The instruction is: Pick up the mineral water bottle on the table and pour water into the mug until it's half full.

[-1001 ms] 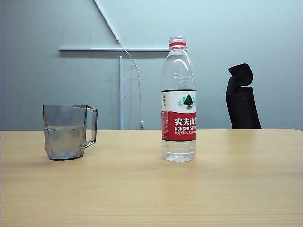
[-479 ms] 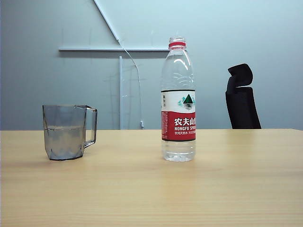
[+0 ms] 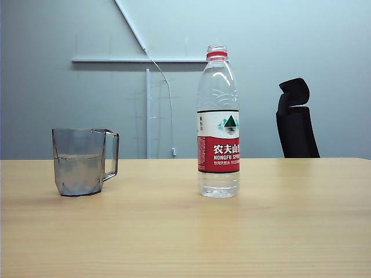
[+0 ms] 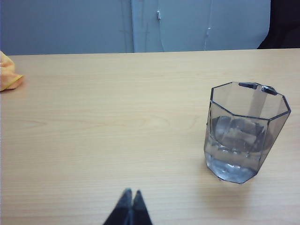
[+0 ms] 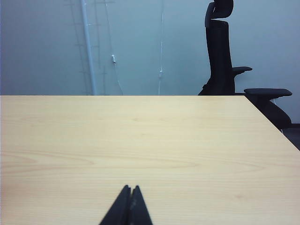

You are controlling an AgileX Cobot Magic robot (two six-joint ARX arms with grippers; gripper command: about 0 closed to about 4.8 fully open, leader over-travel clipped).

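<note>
A mineral water bottle [image 3: 218, 121] stands upright near the middle of the table [image 3: 185, 231], its long axis vertical, red neck ring at the top with no cap showing, and a red-and-white label around its waist. It is clear plastic with water low inside. Neither wrist view shows it, so which arm is nearer cannot be told; in the exterior view it sits slightly right of centre. Well apart to its left stands the mug [image 3: 84, 161], smoky grey and faceted, already holding some water. The left gripper [image 4: 129, 206] has its 2 fingers pressed together, empty, near the mug. The right gripper [image 5: 129, 204] is likewise pinched closed over bare table.
</note>
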